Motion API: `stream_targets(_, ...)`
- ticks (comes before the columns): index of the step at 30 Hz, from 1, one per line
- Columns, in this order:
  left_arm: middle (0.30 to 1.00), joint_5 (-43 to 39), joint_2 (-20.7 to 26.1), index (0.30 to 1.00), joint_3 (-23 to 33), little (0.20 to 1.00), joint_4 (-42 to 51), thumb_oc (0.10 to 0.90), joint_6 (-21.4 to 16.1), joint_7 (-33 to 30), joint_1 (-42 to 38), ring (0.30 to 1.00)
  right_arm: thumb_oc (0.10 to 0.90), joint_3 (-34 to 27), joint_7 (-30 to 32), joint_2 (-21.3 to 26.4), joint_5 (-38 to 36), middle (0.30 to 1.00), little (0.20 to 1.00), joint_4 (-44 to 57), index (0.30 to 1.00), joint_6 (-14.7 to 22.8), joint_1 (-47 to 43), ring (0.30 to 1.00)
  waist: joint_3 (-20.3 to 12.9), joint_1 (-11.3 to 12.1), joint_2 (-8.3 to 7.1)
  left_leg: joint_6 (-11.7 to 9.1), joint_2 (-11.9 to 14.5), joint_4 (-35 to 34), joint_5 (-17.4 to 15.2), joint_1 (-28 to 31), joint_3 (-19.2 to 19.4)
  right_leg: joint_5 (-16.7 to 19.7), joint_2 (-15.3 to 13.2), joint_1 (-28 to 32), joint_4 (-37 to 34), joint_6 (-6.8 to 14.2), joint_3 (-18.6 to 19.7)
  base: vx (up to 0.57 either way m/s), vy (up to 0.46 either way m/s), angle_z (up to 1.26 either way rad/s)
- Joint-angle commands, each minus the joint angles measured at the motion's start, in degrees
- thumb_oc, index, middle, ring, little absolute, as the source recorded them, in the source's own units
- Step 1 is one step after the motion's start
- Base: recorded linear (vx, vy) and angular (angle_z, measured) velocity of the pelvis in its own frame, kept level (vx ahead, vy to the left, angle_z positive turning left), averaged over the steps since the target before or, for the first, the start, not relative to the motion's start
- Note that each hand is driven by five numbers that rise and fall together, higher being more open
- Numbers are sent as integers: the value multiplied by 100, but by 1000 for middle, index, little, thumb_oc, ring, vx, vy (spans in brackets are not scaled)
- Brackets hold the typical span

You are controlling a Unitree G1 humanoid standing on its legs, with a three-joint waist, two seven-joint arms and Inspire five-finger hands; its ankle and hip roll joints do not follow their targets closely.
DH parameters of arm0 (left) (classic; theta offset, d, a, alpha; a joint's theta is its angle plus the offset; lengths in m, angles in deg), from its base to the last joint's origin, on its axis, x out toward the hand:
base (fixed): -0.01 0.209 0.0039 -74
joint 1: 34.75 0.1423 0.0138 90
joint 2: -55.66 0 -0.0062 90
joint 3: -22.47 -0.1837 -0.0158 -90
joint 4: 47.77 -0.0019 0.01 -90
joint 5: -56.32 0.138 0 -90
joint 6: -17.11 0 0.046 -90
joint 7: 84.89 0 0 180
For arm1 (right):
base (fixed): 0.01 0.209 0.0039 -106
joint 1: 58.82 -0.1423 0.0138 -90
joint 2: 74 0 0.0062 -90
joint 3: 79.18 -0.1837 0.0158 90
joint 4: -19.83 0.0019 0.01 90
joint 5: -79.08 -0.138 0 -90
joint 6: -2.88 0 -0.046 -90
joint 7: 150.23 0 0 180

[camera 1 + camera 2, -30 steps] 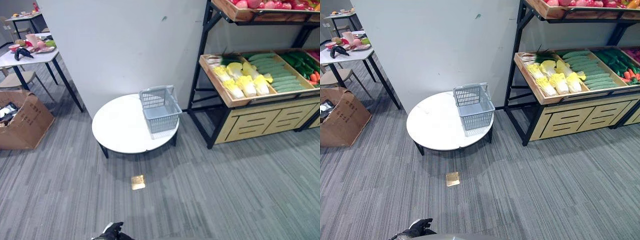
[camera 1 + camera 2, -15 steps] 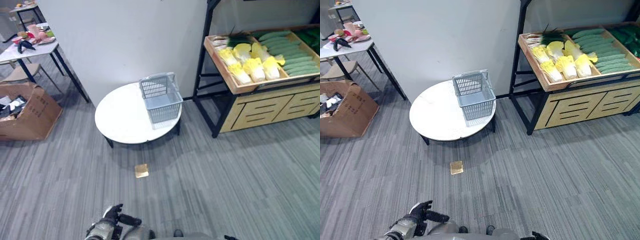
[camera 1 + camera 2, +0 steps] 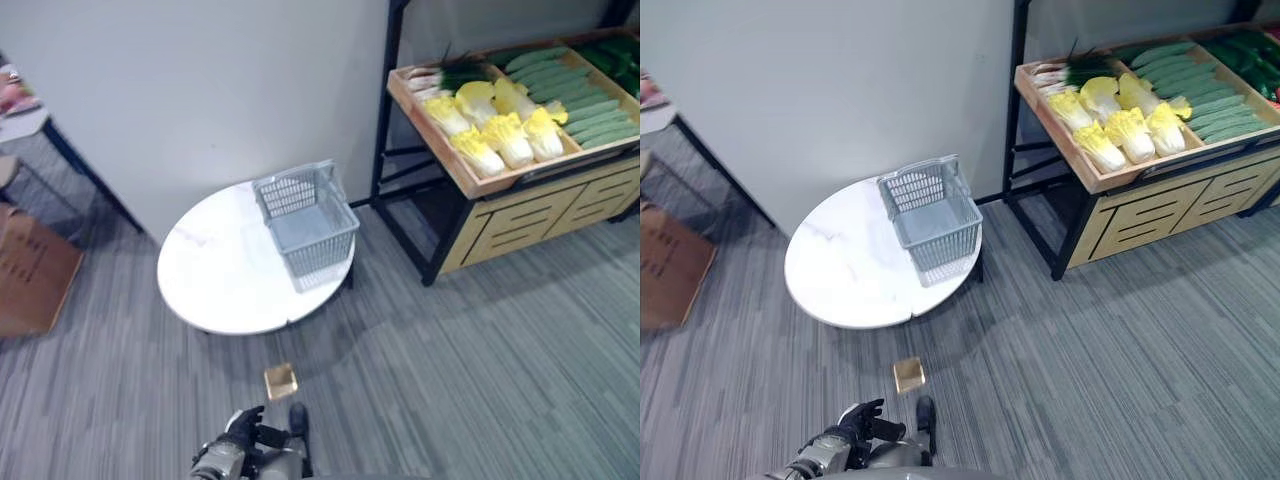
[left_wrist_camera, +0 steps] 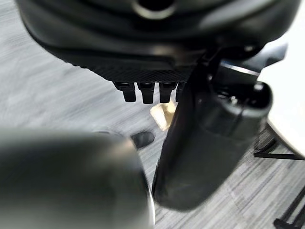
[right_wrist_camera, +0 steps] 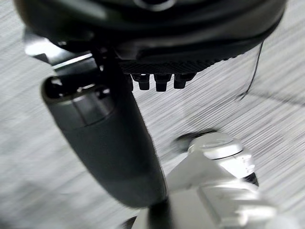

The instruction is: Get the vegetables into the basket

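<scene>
At the far left edge a brown cardboard box [image 3: 30, 280] sits on the grey carpet floor [image 3: 480, 380], below the corner of a white table [image 3: 20, 120] on dark legs. Low in the head views the left robot hand [image 3: 243, 432] hangs above the carpet; its own wrist view shows its fingers [image 4: 143, 91] straight and apart, thumb standing out, holding nothing. Just ahead of it a small tan square plate [image 3: 281, 380] lies on the floor. Beyond that stands the round white bench [image 3: 215, 275], low on dark legs, against the pale wall [image 3: 200, 90]. The grey plastic basket [image 3: 305, 225] rests on the right side of the bench top, its handle tipped back toward the wall, with nothing visible inside. To the right, close beside the bench, stands a black-framed wooden shelf [image 3: 520, 215] with a slanted tray. In that tray the vegetables lie in rows: green onions [image 3: 450, 75] at the back left corner, yellow-white cabbages [image 3: 500, 130] in the left section, and green cucumbers [image 3: 575, 85] in the section just to their right. The right robot hand [image 5: 109, 138] appears in its own wrist view over bare carpet, fingers [image 5: 159, 81] straight and relaxed, gripping nothing.
</scene>
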Motion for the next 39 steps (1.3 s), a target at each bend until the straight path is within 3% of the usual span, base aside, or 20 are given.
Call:
stream_targets(1, 1000, 311, 180, 1000, -433, 1000, 163, 900, -103, -28, 66, 1000, 900, 217, -62, 65, 284, 1000, 1000, 647, 1000, 87, -235, 1000, -78, 260, -154, -506, -77, 156, 145, -594, -59, 2280, -1064, -84, 41, 399, -24, 574, 334, -63)
stream_targets(3, 1000, 377, 213, 1000, -482, 1000, 134, 900, -81, -29, -56, 1000, 900, 67, 4, 60, 90, 1000, 1000, 743, 1000, 103, -257, 1000, -48, 176, -185, -326, -276, 145, -102, -431, -166, 2898, -1186, -231, 302, 390, 62, 413, 229, 9)
stream_targets(8, 1000, 502, 216, 1000, -574, 1000, 207, 900, -98, -12, -91, 1000, 900, 214, -53, -1, 154, 1000, 1000, 808, 1000, 110, -244, 1000, -62, 161, -221, -167, -457, 160, -333, -346, -313, 3341, -1328, -169, 122, 412, 25, 218, 80, 34)
stream_targets(10, 1000, 523, 212, 1000, -562, 1000, 177, 900, -73, 3, -44, 1000, 900, 230, -65, -6, 191, 1000, 1000, 804, 1000, 101, -247, 1000, -113, 173, -201, -76, -541, 135, -418, -318, -404, 3530, -1276, -248, 399, 410, 172, 196, 89, 35)
stream_targets(12, 1000, 495, 222, 1000, -498, 1000, 134, 900, -51, 5, 9, 1000, 900, 198, -41, -7, 174, 1000, 1000, 793, 1000, 108, -212, 1000, -117, 178, -161, -23, -575, 69, -504, -223, -457, 3448, -1262, -375, 606, 334, 133, 164, 83, 48)
stream_targets(13, 1000, 487, 235, 1000, -495, 1000, 115, 900, -49, 1, 10, 1000, 900, 199, -26, -9, 149, 1000, 1000, 793, 1000, 132, -220, 1000, -64, 92, -105, -13, -577, 67, -623, -50, -576, 2886, -1063, -756, 578, 206, 133, 138, 64, 23)
stream_targets(14, 1000, 487, 233, 1000, -493, 1000, 114, 900, -49, 1, 9, 1000, 900, 200, -26, -7, 149, 1000, 1000, 793, 1000, 132, -221, 1000, -73, 95, -97, -15, -567, 67, -618, -64, -574, 2893, -1053, -774, 580, 204, 137, 142, 42, 26)
stream_targets(15, 1000, 536, 231, 1000, -507, 1000, 103, 900, -35, 2, 7, 1000, 900, 202, -31, -14, 129, 1000, 1000, 772, 1000, 133, -206, 1000, -52, 74, -53, -18, -540, 67, -606, -35, -603, 2494, -879, -818, 435, 162, 111, 166, -6, 9)
stream_targets(16, 1000, 563, 230, 1000, -505, 1000, 30, 900, -33, 3, 26, 1000, 900, 227, -26, -61, 110, 1000, 1000, 723, 1000, 146, -210, 1000, 64, -37, 99, -48, -370, 67, -689, 207, -744, 1287, -387, -1376, 117, 81, -14, 172, -10, -1)
stream_targets(17, 1000, 563, 229, 1000, -504, 1000, 29, 900, -34, 2, 26, 1000, 900, 229, -27, -61, 110, 1000, 1000, 722, 1000, 147, -211, 1000, 83, -57, 89, -50, -382, 67, -697, 228, -761, 1250, -399, -1364, 155, 78, -30, 222, -92, -30)
stream_targets(18, 1000, 598, 237, 1000, -513, 1000, -32, 900, -17, 7, 34, 1000, 900, 254, -7, -132, 29, 1000, 1000, 665, 1000, 154, -203, 1000, 258, -205, 75, -86, -374, 67, -689, 420, -947, 1007, 98, -1671, -406, 115, 90, 173, -109, -26)
stream_targets(19, 1000, 679, 245, 1000, -521, 1000, -68, 900, 21, 13, 42, 1000, 900, 274, -10, -142, 16, 1000, 1000, 538, 1000, 132, -153, 1000, 306, -279, 20, -96, -424, 67, -751, 534, -1029, 1156, 366, -1922, -883, 113, 205, 183, -102, -1)
stream_targets(20, 1000, 681, 245, 1000, -520, 1000, -67, 900, 21, 13, 47, 1000, 900, 278, -11, -143, 14, 1000, 1000, 533, 1000, 136, -151, 1000, 332, -295, 30, -96, -415, 67, -776, 579, -1046, 1163, 370, -1848, -936, 111, 187, 98, -48, 54)
stream_targets(21, 1000, 727, 221, 1000, -575, 1000, -67, 900, 23, 42, 28, 1000, 900, 247, -24, -144, -36, 1000, 1000, 525, 1000, 126, -143, 1000, 350, -341, 30, -117, -443, 67, -701, 569, -1166, 1018, 419, -1523, -1001, 91, 413, 33, -55, 72)
stream_targets(27, 1000, 710, 121, 1000, -467, 1000, -138, 900, 6, 110, 256, 1000, 900, 241, -75, -136, -7, 1000, 1000, 473, 1000, 126, -15, 1000, 186, -302, 18, -230, -452, 67, -754, 705, -1215, 1105, 395, -931, -1684, 7, 163, 44, -83, 46)
stream_targets(39, 1000, 786, 152, 1000, -460, 1000, -10, 900, -76, -205, 198, 1000, 900, 174, 51, -143, -125, 1000, 1000, 456, 1000, 174, -12, 1000, 84, -307, 33, -260, -446, 67, -851, 929, -1220, 975, 366, -645, -1681, -60, -2, 16, -32, 6)
